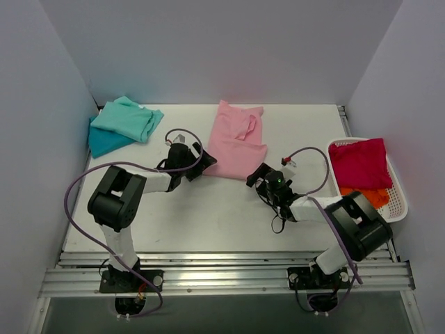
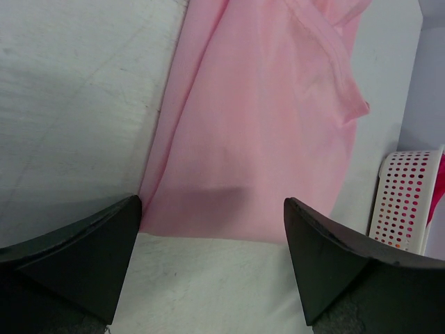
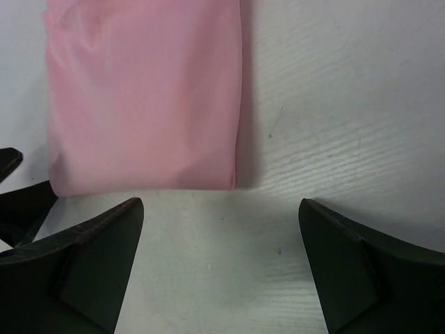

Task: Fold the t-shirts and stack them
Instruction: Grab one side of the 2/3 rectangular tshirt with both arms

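Shirts lie in three places. The pink shirt (image 1: 236,141) is on the middle of the worktop (image 1: 208,223), toward the back, folded lengthwise into a long narrow panel. Its side edges are straight and its near hem runs square across. At the far end a sleeve lies turned in on top, leaving a few soft ridges. The rest of the cloth is smooth and flat, and it is plain, with no print.

The left hand (image 1: 200,158) sits low at the near left corner of that shirt, released, its fingers spread wide with nothing between them. In its wrist view the pink shirt (image 2: 257,125) fills the gap ahead of the left hand (image 2: 210,209), with the basket (image 2: 407,202) at the right edge.

The right hand (image 1: 259,174) is just off the near right corner, also released and empty. Its wrist view shows the hem of the pink shirt (image 3: 146,97) just beyond the right hand (image 3: 221,203).

A mint shirt (image 1: 128,118) rests folded on a teal shirt (image 1: 104,142) in the far left corner. A red shirt (image 1: 360,162) lies over an orange shirt (image 1: 370,197) in the white basket (image 1: 399,203) at the right edge.
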Tool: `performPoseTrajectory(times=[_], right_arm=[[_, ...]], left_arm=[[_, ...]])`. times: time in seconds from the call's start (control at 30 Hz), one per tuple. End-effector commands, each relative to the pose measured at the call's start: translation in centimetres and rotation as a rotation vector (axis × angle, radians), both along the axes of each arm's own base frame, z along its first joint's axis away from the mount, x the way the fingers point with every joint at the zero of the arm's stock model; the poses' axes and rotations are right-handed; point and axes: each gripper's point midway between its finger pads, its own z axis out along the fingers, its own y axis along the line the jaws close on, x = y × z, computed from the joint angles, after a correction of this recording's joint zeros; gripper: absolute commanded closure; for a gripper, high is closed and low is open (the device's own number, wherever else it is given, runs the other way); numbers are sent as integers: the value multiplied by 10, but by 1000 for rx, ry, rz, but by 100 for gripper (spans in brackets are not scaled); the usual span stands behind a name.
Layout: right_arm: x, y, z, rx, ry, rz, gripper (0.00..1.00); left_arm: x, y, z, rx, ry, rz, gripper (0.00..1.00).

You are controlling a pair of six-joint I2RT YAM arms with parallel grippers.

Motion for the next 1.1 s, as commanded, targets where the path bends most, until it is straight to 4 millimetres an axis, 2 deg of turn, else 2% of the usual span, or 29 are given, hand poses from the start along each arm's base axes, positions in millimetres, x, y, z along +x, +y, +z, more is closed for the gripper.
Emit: performPoseTrajectory(times=[0.0, 0.2, 0.33, 0.37, 0.4, 0.43, 0.5, 0.53, 0.73, 0.87, 1.07], right_arm=[[15, 22, 3, 80, -34, 27, 12], [21, 30, -14, 76, -8, 40, 19], [23, 33, -20, 70, 1, 51, 33], [25, 33, -19, 75, -3, 50, 46], [25, 34, -21, 72, 0, 54, 53], [25, 34, -23, 69, 4, 56, 78], [26, 33, -26, 65, 12, 55, 88], [26, 33, -27, 65, 14, 56, 97], [26, 33, -27, 57, 16, 60, 100], [28, 33, -27, 53, 16, 57, 100], [27, 33, -31, 50, 23, 59, 100]], left_arm=[[4, -13, 1, -34, -5, -14, 7], [1, -12, 10, -38, -15, -18, 7], [0, -12, 15, -40, -22, -21, 7], [0, -12, 15, -41, -24, -21, 7], [0, -12, 15, -41, -24, -21, 7], [0, -13, 15, -44, -22, -24, 7], [-1, -14, 16, -53, -24, -27, 7], [-3, -14, 15, -57, -20, -32, 7], [-19, -11, 14, -12, -2, -40, 8], [-31, -6, 6, 48, 25, -41, 10], [-43, -11, -8, 67, 64, -66, 12]])
